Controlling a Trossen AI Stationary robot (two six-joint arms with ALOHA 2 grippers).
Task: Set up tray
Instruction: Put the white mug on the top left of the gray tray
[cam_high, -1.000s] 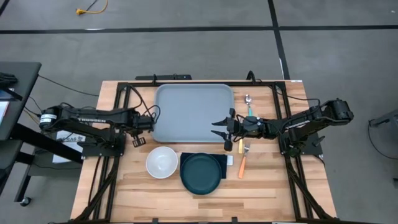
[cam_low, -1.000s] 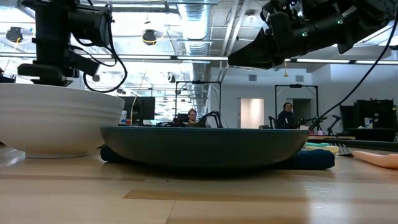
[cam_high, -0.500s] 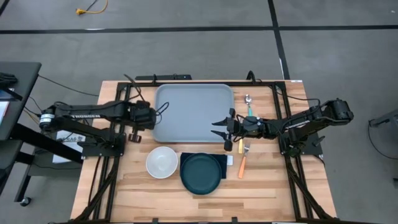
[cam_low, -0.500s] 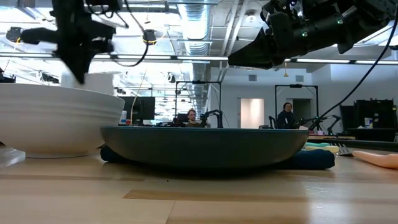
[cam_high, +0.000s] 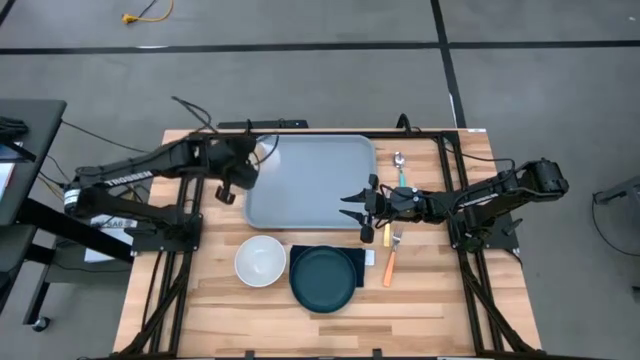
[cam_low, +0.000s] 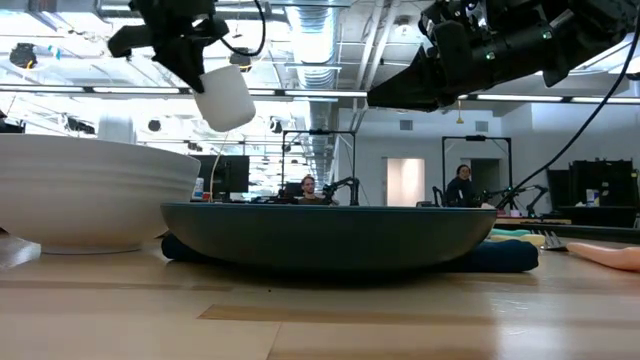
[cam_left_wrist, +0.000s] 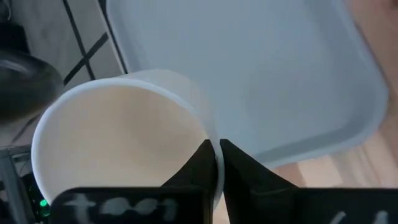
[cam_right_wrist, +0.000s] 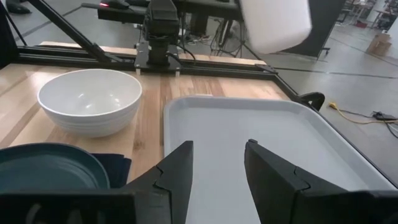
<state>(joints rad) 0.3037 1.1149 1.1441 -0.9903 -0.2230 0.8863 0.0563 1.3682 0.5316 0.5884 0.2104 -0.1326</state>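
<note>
Left arm swung from beside bowl to tray's left rear corner; left gripper (cam_left_wrist: 214, 163) pinches rim of white cup (cam_low: 224, 97), lifted clear of table. Cup smooth, cylindrical, nothing inside. Tray (cam_high: 310, 182) light grey-blue plastic, rounded corners, raised rim, at table's rear centre, surface bare. White bowl (cam_high: 260, 260) and dark plate (cam_high: 322, 277) just in front, both hold nothing. Right gripper (cam_right_wrist: 218, 163) unmoved, fingers apart, over tray's right edge.

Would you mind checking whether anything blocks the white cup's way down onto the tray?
Nothing visible does. The left hand pinches the white cup by its rim, in the air over the tray's left edge, and the tray is bare. The right hand hovers open over the tray's right side.
</note>
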